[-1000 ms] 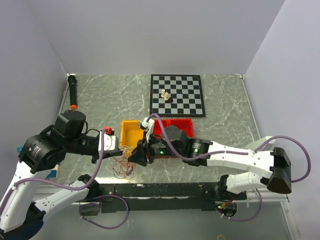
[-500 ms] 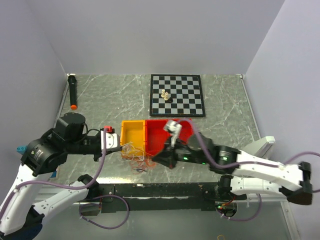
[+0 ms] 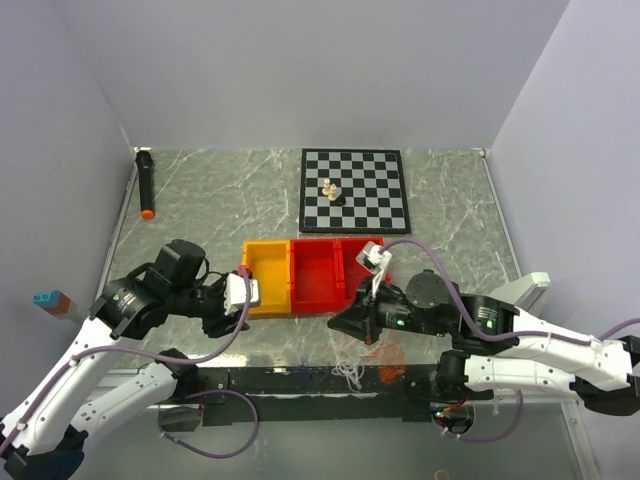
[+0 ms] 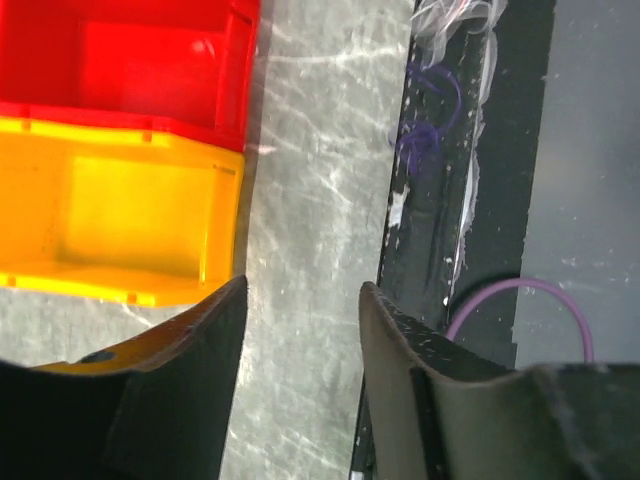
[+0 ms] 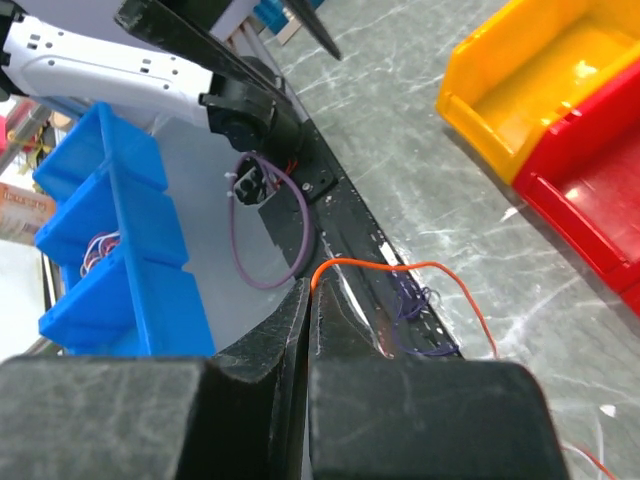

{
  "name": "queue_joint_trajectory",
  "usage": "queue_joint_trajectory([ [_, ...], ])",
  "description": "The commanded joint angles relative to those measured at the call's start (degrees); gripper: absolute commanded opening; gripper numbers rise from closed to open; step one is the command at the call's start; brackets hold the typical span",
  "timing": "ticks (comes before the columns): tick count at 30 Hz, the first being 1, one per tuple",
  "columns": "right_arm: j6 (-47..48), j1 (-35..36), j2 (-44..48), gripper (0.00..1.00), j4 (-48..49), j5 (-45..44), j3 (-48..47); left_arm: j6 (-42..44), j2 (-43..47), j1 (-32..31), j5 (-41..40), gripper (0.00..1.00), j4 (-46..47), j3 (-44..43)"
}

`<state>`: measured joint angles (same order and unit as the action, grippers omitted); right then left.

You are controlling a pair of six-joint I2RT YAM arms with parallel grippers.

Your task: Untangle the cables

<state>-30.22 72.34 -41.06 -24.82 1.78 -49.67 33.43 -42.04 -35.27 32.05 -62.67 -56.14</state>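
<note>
My right gripper point(image 5: 312, 287) is shut on a thin orange cable point(image 5: 425, 267), pinched right at the fingertips. From there the cable arcs over the black rail towards the table. A small purple cable point(image 5: 411, 300) lies bunched on the rail below it. In the top view the right gripper point(image 3: 338, 324) sits by the table's near edge, with loose orange cable point(image 3: 386, 351) and white cable point(image 3: 349, 371) beside it. My left gripper point(image 4: 302, 290) stands open over bare table with nothing between its fingers. It is beside the yellow bin point(image 3: 265, 275), apart from the purple cable point(image 4: 425, 132).
A yellow bin point(image 4: 110, 225) and a red bin point(image 4: 130, 60) stand side by side mid-table. A chessboard point(image 3: 354, 190) with a few pieces lies behind them. A black marker point(image 3: 146, 185) lies at far left. A blue bin point(image 5: 110, 240) sits beyond the black rail point(image 3: 300, 380).
The left gripper has opened and let go of the tangle. The right gripper shut on the orange cable and dragged the cables rightward to the near edge.
</note>
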Motion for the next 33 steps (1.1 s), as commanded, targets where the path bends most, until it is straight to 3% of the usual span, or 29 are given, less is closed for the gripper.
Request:
queue_joint_trajectory([
  [1, 1.5, 1.2, -3.4, 0.00, 0.2, 1.0, -6.5, -0.5, -1.5, 0.1, 5.5, 0.56, 4.2, -2.9],
  [13, 5.3, 2.5, -9.6, 0.00, -0.5, 1.8, -16.4, -9.6, -1.8, 0.2, 18.2, 0.65, 18.5, -1.4],
  [19, 6.6, 2.8, -12.5, 0.00, 1.4, 2.9, -20.4, -9.0, -5.1, 0.2, 25.9, 0.68, 18.8, -2.0],
  [22, 7.1, 3.0, -13.0, 0.00, 3.3, 2.9, -21.9, -9.7, -5.2, 0.1, 31.4, 0.80, 20.4, 0.8],
  [24, 7.6, 3.2, -13.4, 0.00, 4.1, 2.9, -22.9, -10.9, -5.3, 0.2, 32.0, 0.80, 22.0, 2.8],
  [30, 8.9, 3.5, -14.2, 0.00, 3.4, 2.3, -25.4, -4.2, -5.4, 0.1, 31.7, 0.67, 16.6, 3.7],
  [32, 9.0, 3.5, -14.4, 0.00, 3.2, 2.4, -25.8, -3.6, -4.9, 0.2, 29.8, 0.53, 16.9, 4.4],
  [33, 9.0, 3.6, -14.5, 0.00, 3.3, 2.6, -25.9, -3.6, -4.6, 0.1, 28.8, 0.41, 17.8, 4.6],
])
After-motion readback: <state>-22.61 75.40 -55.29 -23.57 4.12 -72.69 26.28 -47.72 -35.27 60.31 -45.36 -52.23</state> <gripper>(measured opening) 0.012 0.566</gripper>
